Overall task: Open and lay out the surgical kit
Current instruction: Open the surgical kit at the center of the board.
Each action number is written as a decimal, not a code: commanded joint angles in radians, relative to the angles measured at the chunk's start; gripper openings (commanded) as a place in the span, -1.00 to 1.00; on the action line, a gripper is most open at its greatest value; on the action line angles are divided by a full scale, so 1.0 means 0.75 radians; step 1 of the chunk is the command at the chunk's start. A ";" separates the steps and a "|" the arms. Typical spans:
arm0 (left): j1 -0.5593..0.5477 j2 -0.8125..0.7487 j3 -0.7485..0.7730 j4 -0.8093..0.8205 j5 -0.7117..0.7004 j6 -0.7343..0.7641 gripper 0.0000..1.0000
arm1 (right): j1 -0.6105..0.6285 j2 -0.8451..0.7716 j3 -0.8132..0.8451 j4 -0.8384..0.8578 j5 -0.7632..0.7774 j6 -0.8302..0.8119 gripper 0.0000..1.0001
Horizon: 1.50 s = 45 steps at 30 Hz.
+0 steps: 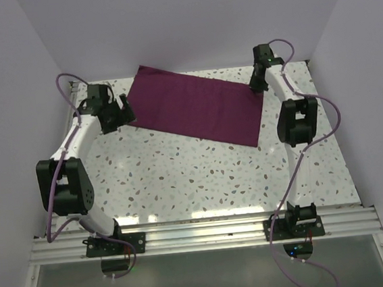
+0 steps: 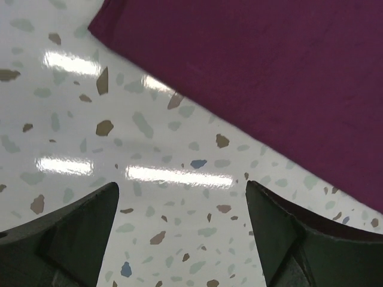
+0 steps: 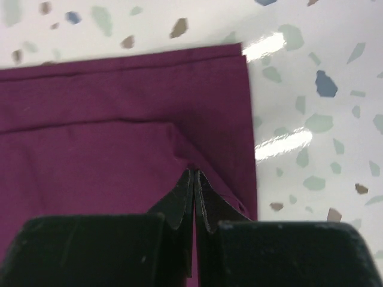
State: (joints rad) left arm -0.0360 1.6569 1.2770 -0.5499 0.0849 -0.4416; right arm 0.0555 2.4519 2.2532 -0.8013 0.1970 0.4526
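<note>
Kit: only the cloth (image 1: 195, 109) is on view, lying flat and spanning the gap between the two grippers. No tray or instruments can be seen, so if present they are under the cloth.

Right gripper (image 3: 194, 173): fingers pressed together, tips down on the corner of a folded upper flap (image 3: 90, 167), close to the cloth's corner. Whether fabric is caught between the tips cannot be told.

Left gripper (image 2: 182, 188): fingers wide apart, holding nothing, over bare table. The cloth's edge runs just ahead of it and to its right, not touching.

Progress, as judged: early. At least one layer is folded over beneath the right gripper, so unwrapping is not finished. Opening the remaining folds and setting out the contents is all still to do. The right gripper appears placed to draw that flap back, and the left appears ready to take the edge in front of it.

Surface: the table (image 1: 201, 176) is glossy speckled terrazzo with strong glare patches. It is likely slick, so the cloth may slide rather than unfold.

Room: plain pale walls (image 1: 186, 15) enclose three sides, and a metal rail (image 1: 200, 234) carries the arm bases.
</note>
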 commanded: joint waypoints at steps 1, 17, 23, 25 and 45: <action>-0.007 0.000 0.160 -0.011 -0.035 0.012 0.82 | 0.079 -0.268 -0.059 0.033 -0.099 0.008 -1.00; 0.003 0.016 0.410 -0.028 -0.089 -0.053 0.83 | 0.574 -0.796 -0.798 0.052 -0.315 0.080 -1.00; 0.007 0.038 0.500 -0.026 -0.107 -0.078 0.84 | 0.803 -1.197 -1.179 -0.101 -0.426 0.092 -1.00; 0.007 0.051 0.518 -0.017 -0.109 -0.090 0.84 | 0.836 -1.358 -1.265 -0.175 -0.471 0.098 -1.00; 0.007 -0.017 0.420 0.005 -0.109 -0.115 0.83 | 0.848 -1.813 -1.671 -0.664 -0.635 0.000 0.97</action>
State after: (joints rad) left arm -0.0353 1.6882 1.6180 -0.5621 0.0132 -0.5388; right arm 0.6926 1.0752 0.9234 -1.2808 -0.3069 0.4549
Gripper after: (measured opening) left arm 0.918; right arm 0.983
